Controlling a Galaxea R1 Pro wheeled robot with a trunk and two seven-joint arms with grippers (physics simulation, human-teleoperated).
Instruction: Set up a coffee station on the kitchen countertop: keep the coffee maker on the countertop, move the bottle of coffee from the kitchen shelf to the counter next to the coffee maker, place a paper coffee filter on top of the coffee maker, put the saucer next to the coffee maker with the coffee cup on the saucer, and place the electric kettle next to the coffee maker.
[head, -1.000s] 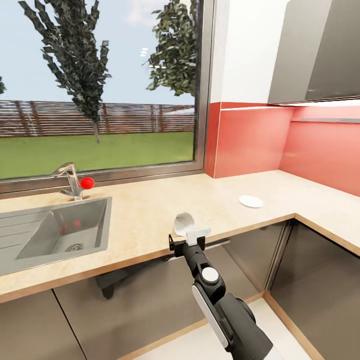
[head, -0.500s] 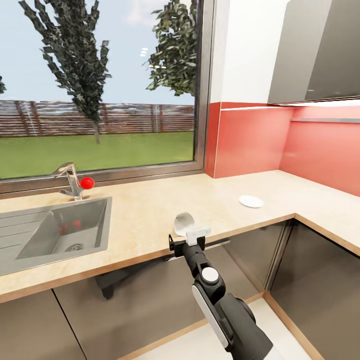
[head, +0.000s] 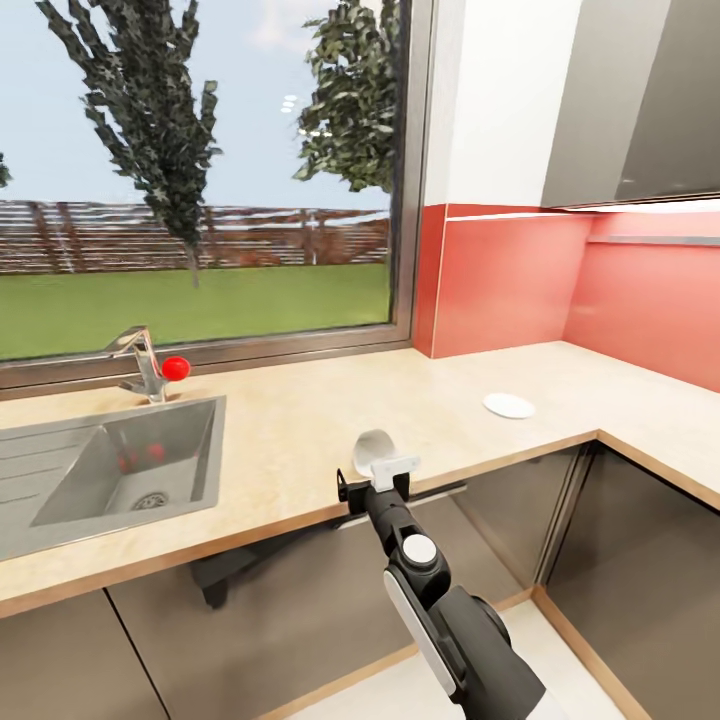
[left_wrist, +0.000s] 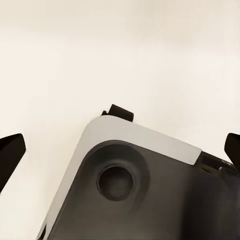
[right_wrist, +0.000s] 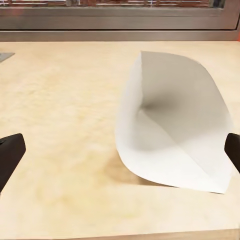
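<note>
A white paper coffee filter (head: 372, 450) with a wavy rim lies on its side near the front edge of the light-brown wood-grain kitchen countertop (head: 290, 430), centre of the head view. Just below it hovers the right gripper (head: 378, 478) — fingers spread wide, holding nothing. A small round white saucer (head: 509, 405) sits to its right — well apart. The left gripper's (left_wrist: 120, 150) fingers are also spread.

The long light-brown wood-grain kitchen countertop (head: 300, 420) runs over grey cabinet fronts and turns a corner at the right. A white paper coffee filter (head: 372, 450), a cone with its mouth open, lies on its side near the front edge. A small flat round white saucer (head: 508, 405) rests flat further right, towards the corner, well apart from the filter.
</note>
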